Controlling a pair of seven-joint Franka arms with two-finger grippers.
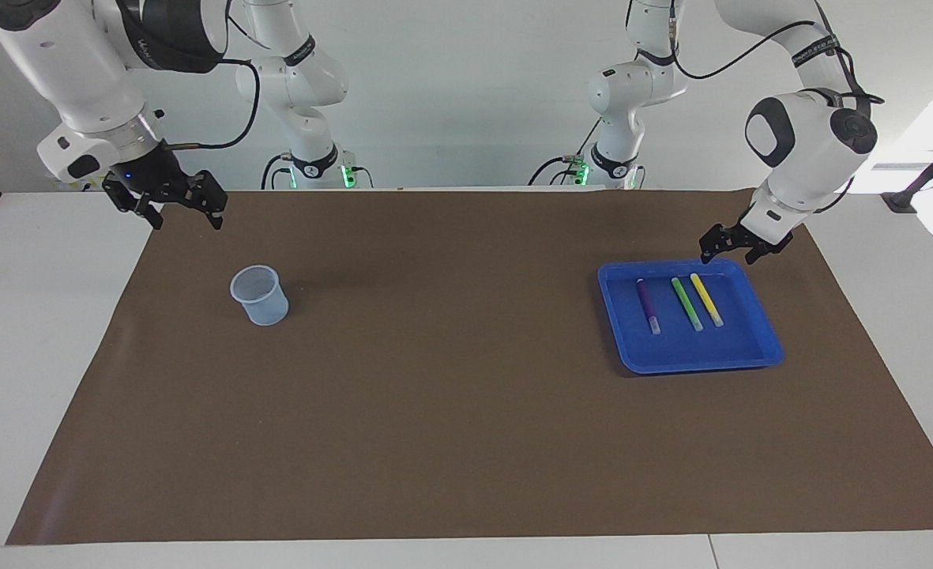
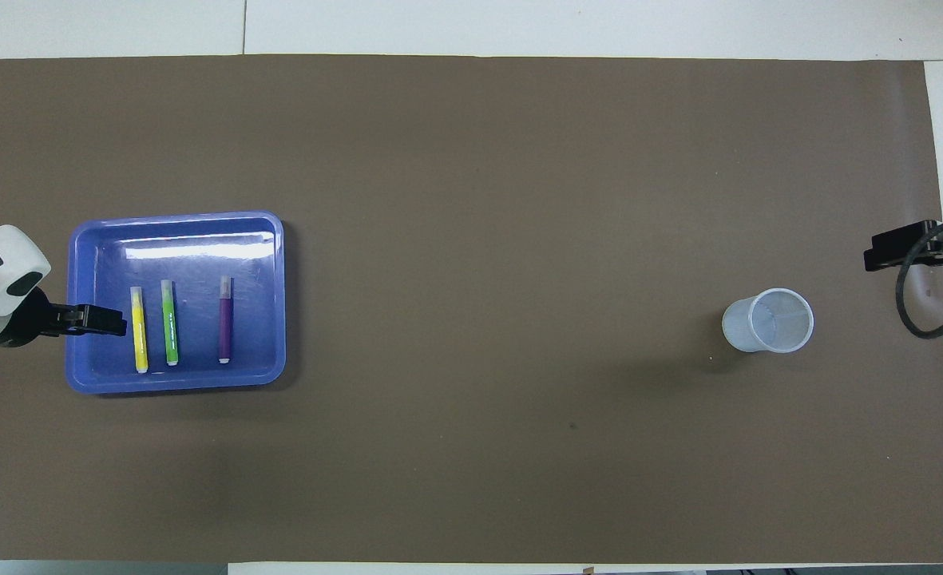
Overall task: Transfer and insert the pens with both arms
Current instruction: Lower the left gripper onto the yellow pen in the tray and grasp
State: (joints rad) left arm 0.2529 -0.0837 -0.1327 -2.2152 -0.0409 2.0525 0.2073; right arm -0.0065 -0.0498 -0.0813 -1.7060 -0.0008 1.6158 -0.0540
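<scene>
Right now you have the left gripper up in the air over the blue tray's left edge, fingers spread apart and holding nothing. Your yellow pen, green pen and purple pen lie side by side in that tray, toward the left arm's end of the table. Your right gripper waits with its fingers apart over the brown mat's right side, near the clear cup.
</scene>
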